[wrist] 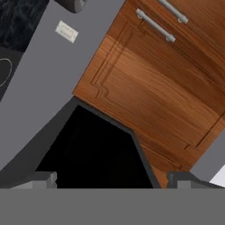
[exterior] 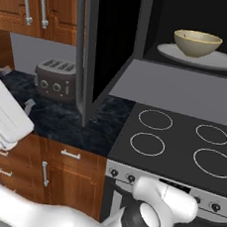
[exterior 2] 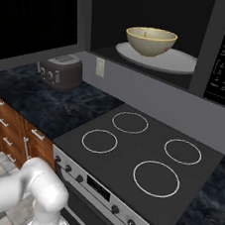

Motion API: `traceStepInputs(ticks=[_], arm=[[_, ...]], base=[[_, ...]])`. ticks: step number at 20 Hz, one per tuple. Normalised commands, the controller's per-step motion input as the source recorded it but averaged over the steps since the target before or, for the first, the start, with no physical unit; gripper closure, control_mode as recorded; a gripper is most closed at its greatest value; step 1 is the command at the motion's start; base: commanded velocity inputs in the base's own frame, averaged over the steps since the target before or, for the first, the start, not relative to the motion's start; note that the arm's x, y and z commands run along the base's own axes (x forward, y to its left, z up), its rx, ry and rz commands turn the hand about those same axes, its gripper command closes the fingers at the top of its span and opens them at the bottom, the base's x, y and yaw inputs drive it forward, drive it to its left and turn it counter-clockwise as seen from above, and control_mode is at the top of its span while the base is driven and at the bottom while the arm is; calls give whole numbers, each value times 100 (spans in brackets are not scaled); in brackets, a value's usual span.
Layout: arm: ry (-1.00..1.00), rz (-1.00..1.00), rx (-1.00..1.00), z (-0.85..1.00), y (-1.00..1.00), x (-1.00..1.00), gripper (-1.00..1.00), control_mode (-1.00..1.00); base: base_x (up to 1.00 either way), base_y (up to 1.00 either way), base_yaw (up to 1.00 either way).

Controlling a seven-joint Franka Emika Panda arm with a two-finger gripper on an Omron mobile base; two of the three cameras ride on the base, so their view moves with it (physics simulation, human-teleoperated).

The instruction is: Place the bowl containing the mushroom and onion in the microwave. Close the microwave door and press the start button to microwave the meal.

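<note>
1. microwave [exterior 2: 146, 19] cavity holds the load; placing step looks done.
2. microwave door [exterior: 84, 57] swung wide open, closing and start button left.
3. bowl [exterior 2: 150, 41] sits upright on white turntable plate [exterior 2: 183, 62].
4. gripper [wrist: 112, 180] fingers spread apart, empty, facing door edge beside wooden cabinet [wrist: 149, 79], well apart from bowl.

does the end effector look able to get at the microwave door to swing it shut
Probably yes. The end effector is open and empty, with the microwave door right ahead; the door stands open over the counter with nothing blocking it.
</note>
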Motion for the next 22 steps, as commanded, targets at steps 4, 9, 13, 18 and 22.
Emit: traceStepInputs(ticks=[4,9,13,18,22], arm=[[-17,-3,11,-19,-1,53,-100,-100],[-14,-4,14,-17,-3,63,-100,-100],[-8,-11,7,-6,0,62,-100,-100],[-9,-18,6,-1,-1,44,-100,-100],[-10,-24,6,0,-18,29,-100,-100]], base=[[0,0,0],[0,0,0],[0,0,0],[0,0,0],[0,0,0]])
